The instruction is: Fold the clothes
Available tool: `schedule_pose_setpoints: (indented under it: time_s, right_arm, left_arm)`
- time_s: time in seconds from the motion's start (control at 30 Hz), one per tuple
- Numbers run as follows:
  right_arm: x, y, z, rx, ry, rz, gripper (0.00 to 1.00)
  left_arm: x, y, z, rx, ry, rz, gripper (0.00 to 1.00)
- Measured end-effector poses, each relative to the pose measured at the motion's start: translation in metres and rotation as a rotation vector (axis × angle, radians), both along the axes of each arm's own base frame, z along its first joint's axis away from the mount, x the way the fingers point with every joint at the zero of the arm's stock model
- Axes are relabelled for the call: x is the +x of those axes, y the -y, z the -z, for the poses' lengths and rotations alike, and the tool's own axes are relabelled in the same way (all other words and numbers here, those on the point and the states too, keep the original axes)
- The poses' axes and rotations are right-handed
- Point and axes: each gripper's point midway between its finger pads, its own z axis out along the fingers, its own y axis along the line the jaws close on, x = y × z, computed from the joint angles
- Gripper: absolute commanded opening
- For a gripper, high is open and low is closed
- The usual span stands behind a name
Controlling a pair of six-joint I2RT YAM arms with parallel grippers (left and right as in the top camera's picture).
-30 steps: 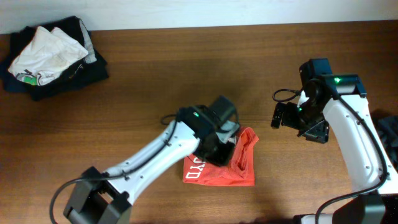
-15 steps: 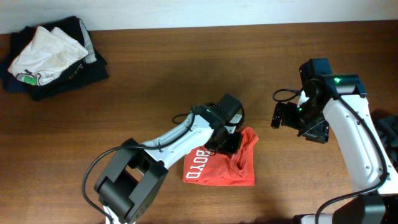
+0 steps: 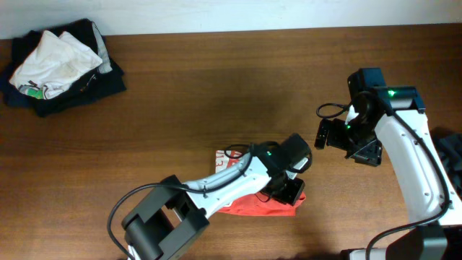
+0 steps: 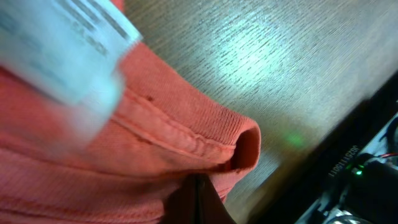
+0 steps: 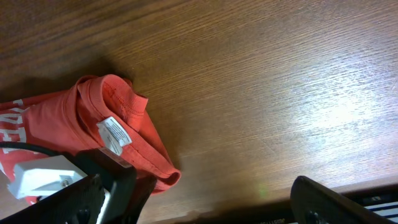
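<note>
Orange-red printed T-shirt (image 5: 56, 127) looks half-folded; dark heaped garments (image 3: 94, 83) untouched.
Left pincer (image 3: 287, 191) clamps its collar; right pincer (image 3: 325, 135) gapes, idle.

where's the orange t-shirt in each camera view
Overhead: T-shirt lower centre, mostly under the left arm.
Left wrist: fills left and bottom, collar close up.
Right wrist: lower left, bunched.
Shared landmark: white neck label, in both wrist views; hidden overhead.
</note>
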Motion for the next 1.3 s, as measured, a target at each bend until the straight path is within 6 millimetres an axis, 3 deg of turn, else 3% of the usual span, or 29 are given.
schedule_pose_setpoints:
  time_s: [0.17,0.3,0.4,0.47,0.5,0.53,0.6,0.7,0.77,0.83,0.93,1.03,1.17,1.3]
  right_arm:
    - [0.000,0.000,0.000,0.000,0.000,0.000,0.98]
    - [0.000,0.000,0.000,0.000,0.000,0.001,0.99]
    - [0.000,0.000,0.000,0.000,0.000,0.000,0.99]
    - [0.000,0.000,0.000,0.000,0.000,0.000,0.99]
    - [0.000,0.000,0.000,0.000,0.000,0.000,0.99]
    - [0.000,0.000,0.000,0.000,0.000,0.000,0.99]
    - [0.000,0.000,0.000,0.000,0.000,0.000,0.99]
    - [0.000,0.000,0.000,0.000,0.000,0.000,0.99]
    - [0.000,0.000,0.000,0.000,0.000,0.000,0.99]
    - [0.000,0.000,0.000,0.000,0.000,0.000,0.99]
    - [0.000,0.000,0.000,0.000,0.000,0.000,0.98]
    - [0.000,0.000,0.000,0.000,0.000,0.000,0.99]
    - [0.000,0.000,0.000,0.000,0.000,0.001,0.99]
    - [0.000,0.000,0.000,0.000,0.000,0.000,0.99]
  left_arm:
    - [-0.008,-0.009,0.013,0.052,0.000,-0.013,0.00]
    - [-0.019,-0.008,0.002,0.026,-0.046,-0.001,0.00]
    - [-0.022,-0.010,-0.049,-0.060,-0.005,0.004,0.05]
    - [-0.021,-0.019,-0.095,-0.134,0.052,-0.008,0.22]
    - [-0.017,-0.029,-0.110,-0.142,0.080,-0.029,0.29]
    - [-0.013,-0.047,-0.112,-0.092,0.084,-0.066,0.44]
    - [0.007,-0.101,-0.101,0.077,0.071,-0.202,0.95]
    - [0.038,-0.172,-0.091,0.252,0.041,-0.396,0.99]
    - [0.061,-0.202,-0.089,0.282,0.055,-0.492,0.99]
    - [0.072,-0.224,-0.081,0.288,0.044,-0.536,0.99]
    - [0.072,-0.226,-0.053,0.210,0.004,-0.504,0.99]
    - [0.062,-0.206,-0.027,0.034,-0.051,-0.414,0.99]
    - [0.046,-0.187,-0.007,-0.136,-0.086,-0.345,0.99]
    - [0.035,-0.185,0.009,-0.173,-0.097,-0.340,0.99]
